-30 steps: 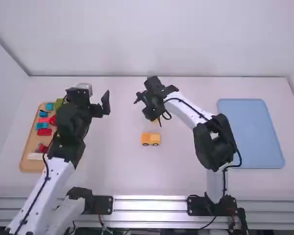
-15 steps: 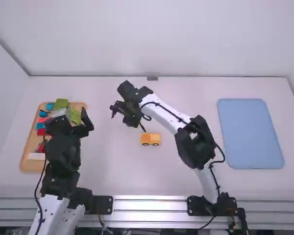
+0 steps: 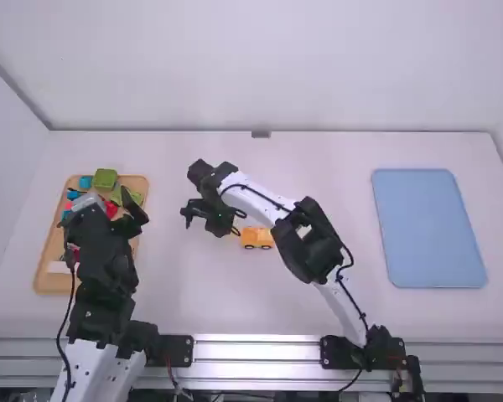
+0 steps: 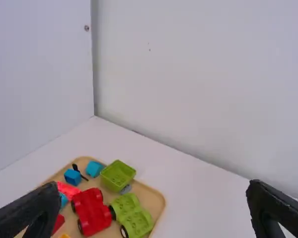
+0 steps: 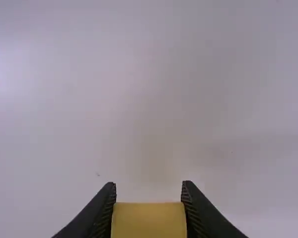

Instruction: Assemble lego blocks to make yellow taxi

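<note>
My left gripper is over the right part of the wooden tray; in the left wrist view the gripper stands wide open, nothing between its fingers. My right gripper is left of the table's middle, beside the yellow-orange taxi body, which sits upright with dark wheels facing the near edge. In the right wrist view the gripper is shut on a yellow block, above bare white table. The arm hides that block in the high view.
The tray holds several loose blocks, among them a green block, a green wheeled piece, a red wheeled piece and a blue block. A blue tray lies at the right.
My left gripper has moved left and nearer the camera, over the wooden tray. The right gripper has moved left and nearer the camera, past the taxi body, which has stayed put.
</note>
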Available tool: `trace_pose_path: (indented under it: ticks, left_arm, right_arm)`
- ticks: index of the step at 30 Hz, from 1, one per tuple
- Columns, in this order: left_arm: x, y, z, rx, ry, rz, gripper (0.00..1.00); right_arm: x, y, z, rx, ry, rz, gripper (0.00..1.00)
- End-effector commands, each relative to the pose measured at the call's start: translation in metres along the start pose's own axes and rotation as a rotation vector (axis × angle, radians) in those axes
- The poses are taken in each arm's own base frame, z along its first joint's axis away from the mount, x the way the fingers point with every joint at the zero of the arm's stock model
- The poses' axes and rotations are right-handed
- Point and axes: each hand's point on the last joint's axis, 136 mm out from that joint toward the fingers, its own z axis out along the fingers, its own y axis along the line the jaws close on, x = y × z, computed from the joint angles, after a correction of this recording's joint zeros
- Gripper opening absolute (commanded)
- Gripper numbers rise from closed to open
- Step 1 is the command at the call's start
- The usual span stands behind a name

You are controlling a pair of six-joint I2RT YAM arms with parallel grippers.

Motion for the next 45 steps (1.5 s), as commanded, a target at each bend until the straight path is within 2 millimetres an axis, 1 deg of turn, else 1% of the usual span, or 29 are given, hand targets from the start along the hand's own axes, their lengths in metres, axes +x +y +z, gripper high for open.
trace_pose_path:
  ticks: [1, 3, 5, 6, 11, 13, 20, 24, 29, 30, 32, 33, 34, 35, 36, 38, 42, 43, 45]
  left_arm:
    - [0.001, 0.005, 0.0, -0.023, -0.004, -0.006, 0.99]
    - [0.001, 0.005, 0.0, -0.02, -0.003, -0.006, 0.99]
    - [0.001, 0.004, 0.0, -0.016, -0.002, -0.006, 0.99]
    - [0.001, 0.004, 0.0, -0.015, -0.002, -0.005, 0.99]
    - [0.001, 0.003, 0.0, -0.013, -0.001, -0.006, 0.99]
    - [0.001, 0.004, 0.0, -0.015, -0.002, -0.006, 0.99]
    - [0.002, 0.004, 0.0, -0.015, 0.001, -0.005, 0.99]
    - [0.002, 0.004, 0.0, -0.015, 0.001, -0.005, 0.99]
    - [0.002, 0.003, 0.0, -0.014, 0.001, -0.004, 0.99]
    - [0.002, 0.003, 0.0, -0.014, 0.001, -0.004, 0.99]
    - [0.002, 0.003, 0.0, -0.014, 0.001, -0.004, 0.99]
    - [0.002, 0.003, 0.0, -0.014, 0.001, -0.005, 0.99]
    - [0.002, 0.004, 0.0, -0.015, 0.001, -0.004, 0.99]
    - [0.002, 0.004, 0.0, -0.015, 0.0, -0.005, 0.99]
    - [0.002, 0.003, 0.0, -0.014, 0.0, -0.005, 0.99]
    - [0.001, 0.003, 0.0, -0.014, -0.002, -0.007, 0.99]
    - [-0.002, 0.003, 0.0, -0.013, -0.013, -0.014, 0.99]
    - [-0.003, 0.003, 0.0, -0.012, -0.019, -0.018, 0.99]
    - [-0.005, 0.003, 0.0, -0.011, -0.024, -0.021, 0.99]
  right_arm:
    - [-0.005, -0.001, 0.004, -0.007, -0.007, -0.023, 0.13]
    - [-0.007, 0.004, 0.006, -0.033, -0.017, -0.05, 0.13]
    - [-0.008, 0.01, 0.011, -0.048, -0.017, -0.08, 0.13]
    - [-0.008, 0.011, 0.015, -0.045, -0.009, -0.084, 0.16]
    - [-0.005, 0.005, 0.028, -0.001, -0.002, -0.092, 0.17]
    - [-0.005, 0.009, 0.033, -0.003, 0.002, -0.1, 0.17]
    - [-0.005, 0.011, 0.034, -0.009, 0.004, -0.1, 0.18]
    - [-0.001, 0.014, 0.038, -0.017, 0.012, -0.11, 0.24]
    - [-0.001, 0.013, 0.041, -0.012, 0.007, -0.101, 0.29]
    - [-0.002, 0.013, 0.041, -0.012, 0.008, -0.101, 0.32]
    - [0.0, 0.013, 0.041, -0.015, 0.012, -0.099, 0.47]
    - [0.0, 0.013, 0.041, -0.014, 0.012, -0.099, 0.53]
    - [0.0, 0.012, 0.04, -0.009, 0.012, -0.099, 0.75]
    - [-0.001, 0.011, 0.04, -0.007, 0.012, -0.103, 0.8]
    - [-0.001, 0.01, 0.039, -0.001, 0.017, -0.112, 0.9]
    - [0.0, 0.008, 0.035, 0.011, 0.03, -0.123, 1.0]
    - [-0.006, -0.004, 0.016, 0.042, 0.018, -0.117, 0.98]
    - [-0.015, -0.007, 0.003, 0.052, -0.004, -0.12, 0.97]
    - [-0.019, -0.01, -0.006, 0.062, -0.015, -0.119, 0.98]
